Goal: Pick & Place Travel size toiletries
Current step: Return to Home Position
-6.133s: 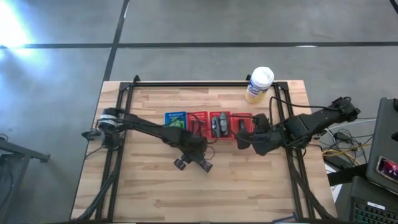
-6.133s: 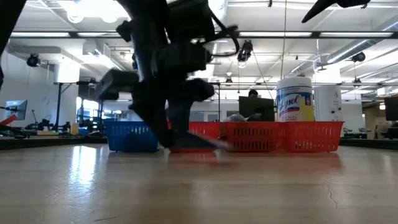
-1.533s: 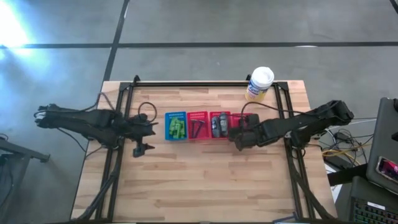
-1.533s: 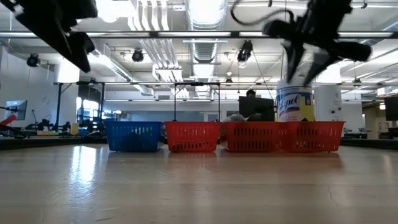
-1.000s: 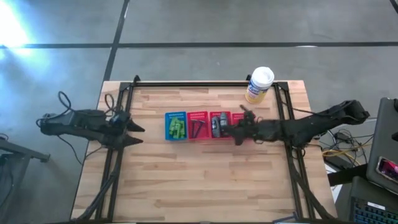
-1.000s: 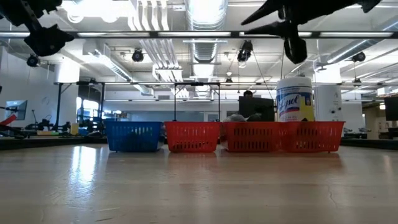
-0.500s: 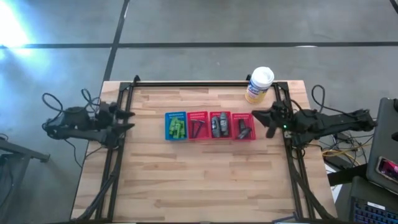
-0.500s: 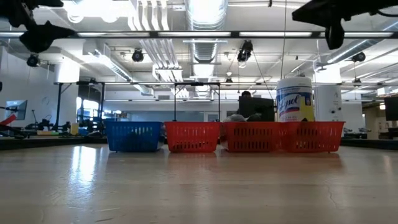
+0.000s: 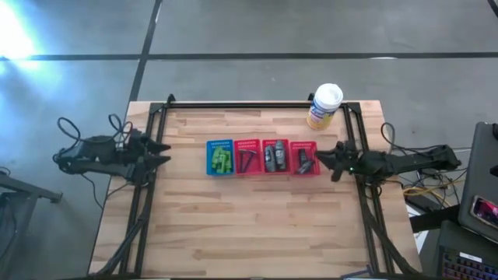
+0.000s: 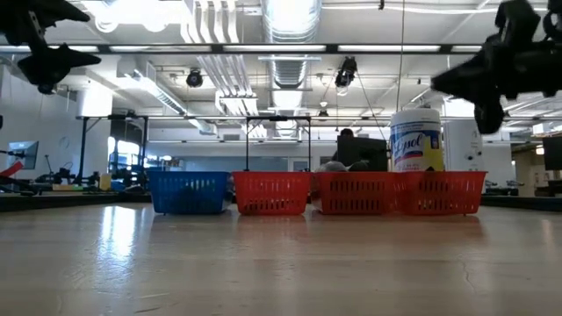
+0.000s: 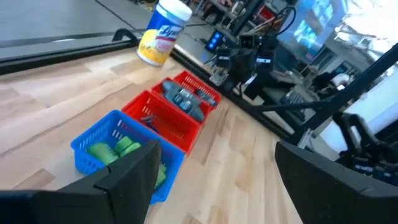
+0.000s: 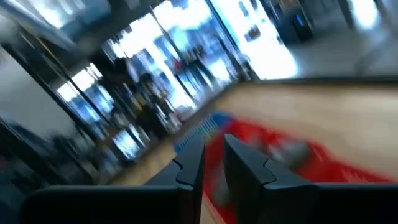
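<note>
The travel size toiletries lie in a row of four small mesh baskets at mid-table. Green ones (image 9: 221, 159) are in the blue basket (image 9: 219, 145). Dark ones fill the red baskets (image 9: 273, 155) (image 9: 304, 159), and a slim black stick (image 9: 247, 156) lies in the red basket beside the blue one. My left gripper (image 9: 161, 152) hovers open at the table's left edge, well clear of the baskets, and holds nothing. My right gripper (image 9: 333, 159) hangs shut and empty just right of the rightmost red basket (image 9: 304, 145), above the table.
A white-lidded yellow-and-white canister (image 9: 324, 106) stands at the far right, behind the baskets. A black frame rail (image 9: 249, 106) runs along the table's far, left and right sides. Bare wood (image 9: 249, 225) lies between the baskets and the near edge.
My right gripper has drawn back from above the red baskets toward the table's right edge, and it has come lower in the last half second. My left gripper has risen and moved a long way toward the far left. The baskets and toiletries have stayed where they were.
</note>
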Tool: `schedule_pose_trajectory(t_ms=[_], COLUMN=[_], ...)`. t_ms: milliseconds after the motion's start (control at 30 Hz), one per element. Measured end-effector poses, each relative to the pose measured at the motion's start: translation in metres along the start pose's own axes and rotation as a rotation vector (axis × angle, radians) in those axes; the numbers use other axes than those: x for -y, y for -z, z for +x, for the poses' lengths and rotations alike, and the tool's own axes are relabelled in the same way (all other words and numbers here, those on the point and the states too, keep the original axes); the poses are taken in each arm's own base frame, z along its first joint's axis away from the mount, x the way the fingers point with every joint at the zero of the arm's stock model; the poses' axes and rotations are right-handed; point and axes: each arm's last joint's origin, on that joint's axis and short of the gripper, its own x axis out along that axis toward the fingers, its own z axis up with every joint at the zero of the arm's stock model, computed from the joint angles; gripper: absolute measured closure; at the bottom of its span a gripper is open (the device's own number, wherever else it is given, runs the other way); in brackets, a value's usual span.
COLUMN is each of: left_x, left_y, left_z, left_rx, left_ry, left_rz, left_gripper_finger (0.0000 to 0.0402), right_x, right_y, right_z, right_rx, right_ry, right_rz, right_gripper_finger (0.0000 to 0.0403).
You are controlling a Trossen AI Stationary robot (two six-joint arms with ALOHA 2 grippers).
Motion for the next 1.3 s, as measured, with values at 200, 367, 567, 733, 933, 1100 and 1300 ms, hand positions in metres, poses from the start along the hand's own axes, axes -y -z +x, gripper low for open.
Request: schedule_pose_trajectory(t_ms=[200, 367, 567, 733, 933, 1100, 1300], left_x=[-0.002, -0.010, -0.027, -0.043, -0.035, -0.037, -0.036], left_y=[0.005, 0.021, 0.052, 0.074, 0.064, 0.065, 0.069], left_z=[0.003, 0.013, 0.039, 0.062, 0.080, 0.083, 0.085], left_rx=[-0.013, -0.027, -0.095, -0.045, 0.338, 0.350, 0.248], left_ry=[-0.007, -0.018, -0.132, -0.236, -0.125, -0.078, 0.142], left_rz=[0.005, 0.009, -0.002, -0.032, 0.458, 0.544, 0.381], left_gripper_finger=[0.0078, 0.0080, 0.0080, 0.0078, 0.0076, 0.0076, 0.0076], right_x=[0.007, 0.008, 0.008, 0.008, 0.008, 0.009, 0.009], right_y=[0.008, 0.011, 0.011, 0.011, 0.012, 0.013, 0.013], right_z=[-0.001, 0.000, 0.000, 0.000, 0.000, 0.000, 0.000], right_rx=[-0.123, -0.142, -0.141, -0.143, -0.146, -0.156, -0.161], right_ry=[0.093, 0.107, 0.107, 0.109, 0.108, 0.118, 0.122], right_rz=[-0.079, -0.092, -0.091, -0.092, -0.094, -0.102, -0.105], right_gripper_finger=[0.0328, 0.0312, 0.0297, 0.0286, 0.0272, 0.0260, 0.0247])
